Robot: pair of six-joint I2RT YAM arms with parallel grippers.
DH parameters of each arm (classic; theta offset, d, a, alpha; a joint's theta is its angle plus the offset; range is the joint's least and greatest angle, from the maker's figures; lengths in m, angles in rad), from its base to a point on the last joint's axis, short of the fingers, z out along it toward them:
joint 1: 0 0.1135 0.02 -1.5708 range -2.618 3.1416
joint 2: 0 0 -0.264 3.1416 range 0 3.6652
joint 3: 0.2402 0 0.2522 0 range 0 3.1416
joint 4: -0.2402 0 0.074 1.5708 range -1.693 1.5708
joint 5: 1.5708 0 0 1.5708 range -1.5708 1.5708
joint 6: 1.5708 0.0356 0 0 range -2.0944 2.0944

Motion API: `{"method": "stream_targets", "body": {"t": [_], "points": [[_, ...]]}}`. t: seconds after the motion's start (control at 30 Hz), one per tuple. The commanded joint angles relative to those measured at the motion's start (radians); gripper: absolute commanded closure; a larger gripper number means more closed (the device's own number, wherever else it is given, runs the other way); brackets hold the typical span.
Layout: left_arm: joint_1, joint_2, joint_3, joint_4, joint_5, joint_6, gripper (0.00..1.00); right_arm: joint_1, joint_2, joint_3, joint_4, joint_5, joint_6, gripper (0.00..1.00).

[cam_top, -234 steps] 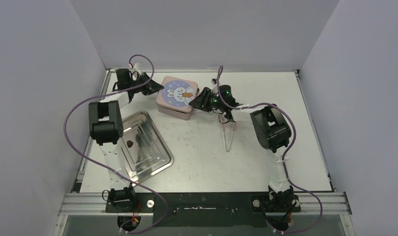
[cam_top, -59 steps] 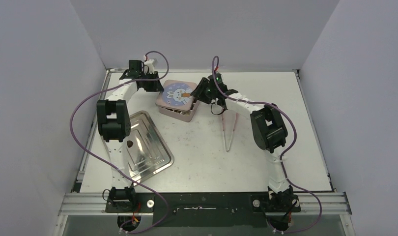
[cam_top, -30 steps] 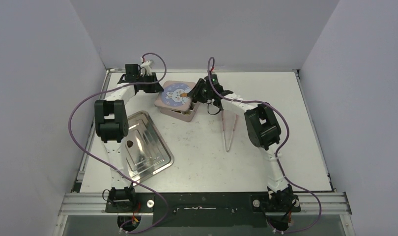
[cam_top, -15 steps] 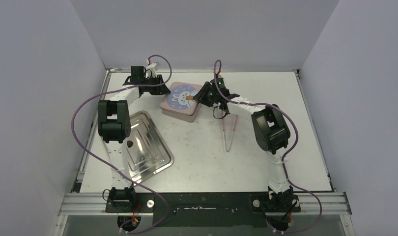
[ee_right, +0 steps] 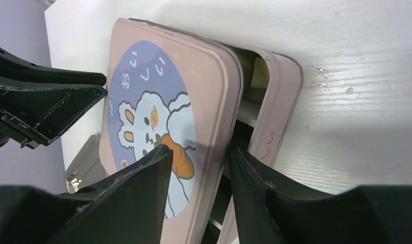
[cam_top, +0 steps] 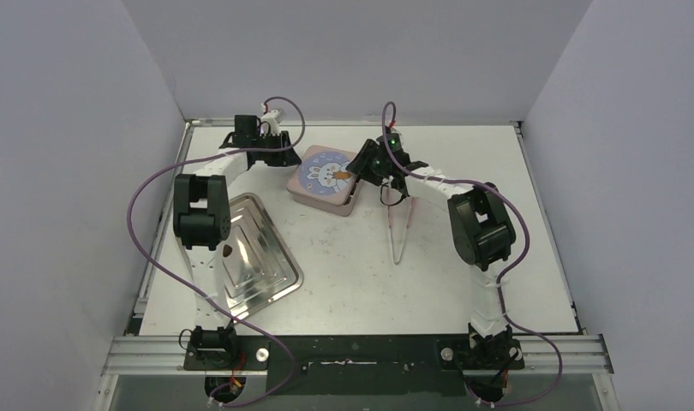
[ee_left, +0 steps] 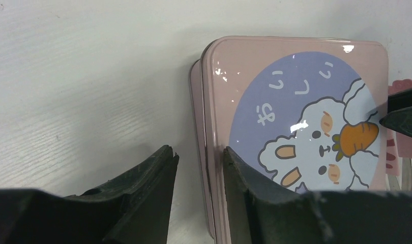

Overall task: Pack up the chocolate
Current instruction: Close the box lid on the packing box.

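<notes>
One dark brown chocolate piece (cam_top: 227, 251) lies on the silver tray (cam_top: 271, 276); the other pieces are hidden. The pink tin's rabbit lid (cam_top: 324, 175) sits askew on its base (ee_right: 281, 96), with a gap on the right side. My right gripper (cam_top: 358, 169) is open across the lid's right edge (ee_right: 229, 91), one finger on the carrot picture and one in the gap under the lid (ee_right: 199, 150). My left gripper (cam_top: 285, 159) is open across the lid's left edge (ee_left: 199, 152). One of its fingers touches the rim and the other stands off over the table.
Pink-handled tongs (cam_top: 400, 229) lie on the table just right of the tin, and their handle shows in the left wrist view (ee_left: 400, 147). The tray lies at the front left. The back wall is close behind both grippers.
The tin has moved right along the back of the table, with both grippers going with it. The lid now sits shifted on its base. The tray and tongs have not moved.
</notes>
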Motion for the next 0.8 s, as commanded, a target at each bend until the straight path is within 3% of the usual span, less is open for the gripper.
{"method": "stream_targets", "body": {"t": [0.0,0.13,0.27,0.43,0.5,0.63,0.77], "points": [[-0.016,-0.081,0.007,0.005,-0.050,0.028,0.63,-0.026,-0.047,0.000,-0.110,0.034,-0.069,0.55],[-0.021,-0.081,0.004,0.012,-0.038,0.010,0.65,-0.036,-0.049,0.016,-0.153,0.046,-0.082,0.56],[-0.027,-0.089,-0.021,0.018,-0.027,-0.033,0.67,-0.050,-0.068,-0.005,-0.129,0.023,-0.095,0.49],[-0.048,-0.126,-0.113,0.109,-0.014,-0.125,0.67,-0.053,-0.084,-0.019,-0.043,-0.069,-0.106,0.63],[-0.060,-0.131,-0.117,0.095,-0.021,-0.132,0.67,-0.053,-0.083,-0.009,-0.045,-0.073,-0.099,0.64],[-0.071,-0.136,-0.123,0.089,-0.033,-0.139,0.68,-0.055,-0.092,0.010,-0.096,-0.013,-0.095,0.53],[-0.078,-0.144,-0.130,0.113,-0.030,-0.137,0.69,-0.062,-0.114,0.003,-0.147,0.029,-0.100,0.52]]}}
